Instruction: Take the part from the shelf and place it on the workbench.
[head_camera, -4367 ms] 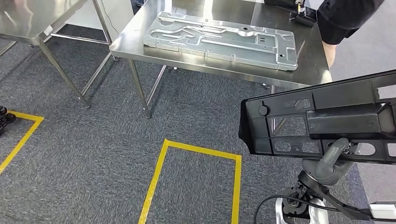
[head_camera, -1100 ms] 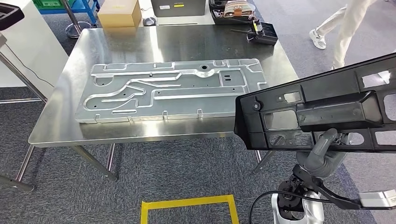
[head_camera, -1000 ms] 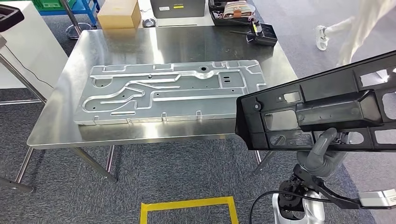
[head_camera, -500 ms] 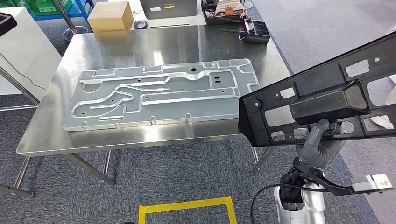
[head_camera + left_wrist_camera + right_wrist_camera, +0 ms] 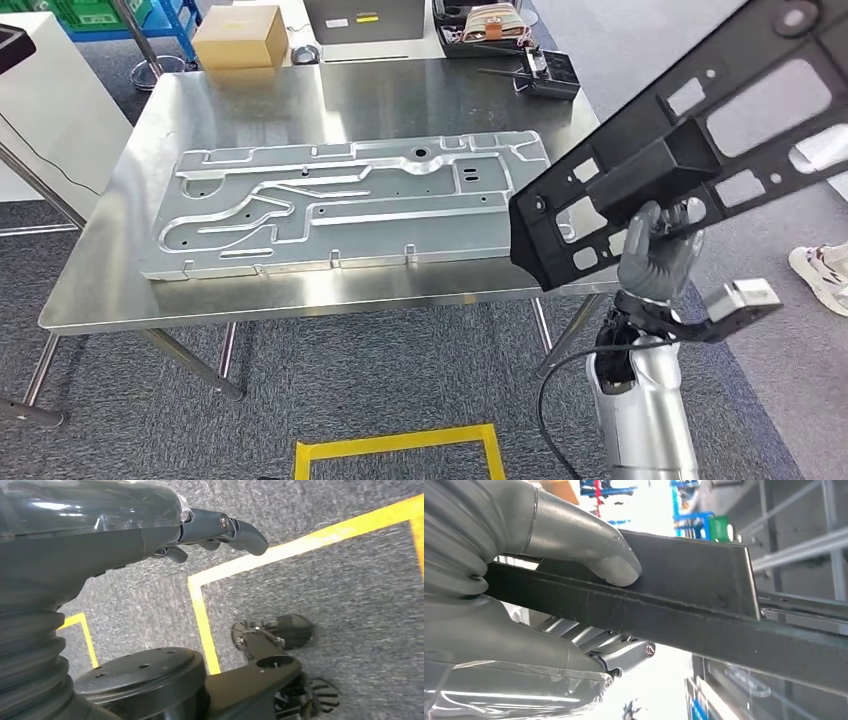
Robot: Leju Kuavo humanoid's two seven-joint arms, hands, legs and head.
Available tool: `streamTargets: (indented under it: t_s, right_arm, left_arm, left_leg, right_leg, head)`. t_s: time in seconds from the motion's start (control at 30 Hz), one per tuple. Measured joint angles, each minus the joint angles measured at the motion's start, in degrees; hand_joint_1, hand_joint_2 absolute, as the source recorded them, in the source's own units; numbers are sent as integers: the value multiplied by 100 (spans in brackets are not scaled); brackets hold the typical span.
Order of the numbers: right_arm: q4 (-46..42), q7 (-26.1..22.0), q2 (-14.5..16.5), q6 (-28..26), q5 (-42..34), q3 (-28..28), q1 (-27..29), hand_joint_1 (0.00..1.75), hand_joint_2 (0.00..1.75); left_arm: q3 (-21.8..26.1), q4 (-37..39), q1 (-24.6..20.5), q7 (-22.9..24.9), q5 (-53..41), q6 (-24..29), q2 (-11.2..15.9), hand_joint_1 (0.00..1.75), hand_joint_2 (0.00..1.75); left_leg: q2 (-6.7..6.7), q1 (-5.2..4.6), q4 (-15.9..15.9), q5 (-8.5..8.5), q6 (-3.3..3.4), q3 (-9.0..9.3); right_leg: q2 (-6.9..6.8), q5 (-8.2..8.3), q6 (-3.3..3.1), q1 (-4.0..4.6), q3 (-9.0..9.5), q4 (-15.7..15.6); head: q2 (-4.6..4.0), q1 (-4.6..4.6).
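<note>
Part (image 5: 690,140): long black openwork frame, stiff, prob. light plastic but unwieldy, tilted up and held above the workbench (image 5: 120,290) at its right front corner. Right hand (image 5: 655,255) grips a low rail w/ thumb (image 5: 594,555) clamped on top, so the far end may swing; left hand (image 5: 220,530) hangs empty, fingers loosely curled. Grey stamped panel (image 5: 350,200) fills mid-bench, remote (image 5: 545,75) and cardboard box (image 5: 238,35) at bench's back edge, a person's shoe (image 5: 820,275) right of bench; free strip looks narrow.

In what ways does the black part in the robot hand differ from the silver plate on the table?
The black part is dark and matte; the silver plate is shiny metal. The black part is held tilted in the air by the right robot hand; the silver plate lies flat on the table. Both are long, with cut-outs.
</note>
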Motion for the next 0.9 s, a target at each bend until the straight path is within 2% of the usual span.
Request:
streamTargets:
  t_s: [0.03,0.07,0.13,0.17,0.27,0.37,0.5,0.67,0.8,0.9]
  right_arm:
    - [178,19,-37,29,36,44,-182,175,175]
    - [336,35,-63,52,58,89,-333,175,175]
    - [581,52,-93,66,83,179,-541,175,175]
    - [673,56,-99,65,90,219,-606,175,175]
    - [873,69,-110,77,106,300,-760,175,175]
    - [1165,225,-113,-13,203,429,-1035,175,175]
    - [1936,517,-110,-491,530,603,-1746,175,175]
    - [3493,1115,-38,-1162,1317,852,-3039,175,175]
    - [4694,2020,220,-2191,2490,1303,-4001,175,175]
    - [5280,2625,394,-3194,3811,1816,-4529,175,175]
  left_arm:
    - [-1,0,-24,0,9,-5,2,0,175]
    - [-1,0,-46,1,14,-9,5,0,175]
    - [-2,-1,-64,5,19,-11,9,0,175]
    - [-3,0,-63,7,21,-11,10,0,175]
    - [-4,0,-60,13,25,-16,13,0,175]
    - [-7,-1,-70,39,26,-53,11,0,175]
    - [-22,-1,-104,71,29,-117,-7,0,175]
    - [-46,-1,-132,75,129,-171,-48,0,175]
    - [-58,-1,-130,97,173,-222,-99,0,175]
    - [-123,-1,-141,127,127,-285,-168,0,175]
  left_leg:
    - [1,12,49,-31,-42,-15]
    - [1,16,88,-58,-85,-38]
    - [-5,9,143,-99,-146,-75]
    - [-6,5,146,-108,-129,-87]
    - [-7,-4,110,-103,-24,-96]
    - [4,-9,70,-102,-18,-75]
    - [14,1,46,-91,-38,-64]
    - [15,8,29,-76,-194,-67]
    - [11,5,49,-66,-223,-67]
    - [1,2,71,-64,-226,-79]
  right_leg:
    - [3,64,-22,6,106,-269]
    - [8,87,-74,25,145,-391]
    - [8,54,-205,55,119,-393]
    - [8,93,-237,55,116,-379]
    - [16,93,-265,48,110,-379]
    - [39,76,-309,62,110,-379]
    - [48,68,-331,81,112,-375]
    - [41,79,-340,81,110,-366]
    - [30,92,-330,77,105,-364]
    - [18,98,-322,75,99,-364]
  head:
    - [0,0]
    - [0,-1]
    - [0,-1]
    - [0,-2]
    - [0,-2]
    - [0,-2]
    - [0,-2]
    - [0,-2]
    - [0,-2]
    - [0,-2]
